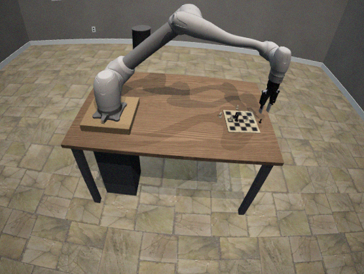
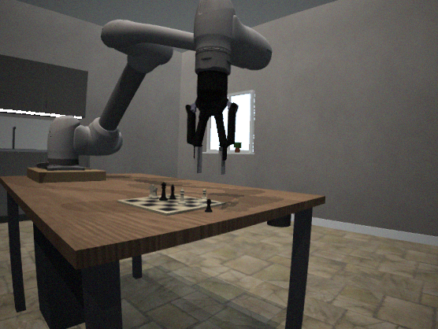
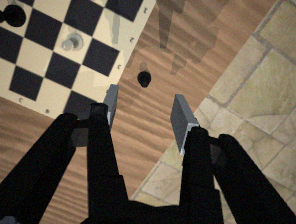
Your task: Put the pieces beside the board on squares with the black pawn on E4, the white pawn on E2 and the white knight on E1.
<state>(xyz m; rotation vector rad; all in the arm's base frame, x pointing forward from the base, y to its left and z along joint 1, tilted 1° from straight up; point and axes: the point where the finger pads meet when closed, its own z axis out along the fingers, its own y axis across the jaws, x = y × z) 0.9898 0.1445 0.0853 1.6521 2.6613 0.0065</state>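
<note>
The gripper (image 1: 264,111) (image 2: 211,172) (image 3: 145,102) hangs above the table (image 1: 170,137) (image 2: 130,226) (image 3: 145,130), its fingers partly spread with nothing between them. The black pawn (image 1: 260,121) (image 2: 208,206) (image 3: 144,79) stands upright on the wood, just beside the chessboard (image 1: 257,132) (image 2: 167,212) (image 3: 34,56), to its right in the top view.

Top and exterior, 2 distant views, share the table (image 1: 183,137) (image 2: 130,232).

Wood grain is noted on the tabletop (image 1: 183,137) (image 2: 130,208) (image 3: 150,115); a smooth, matt finish is seen on the arm (image 1: 222,31) (image 2: 157,33).
</note>
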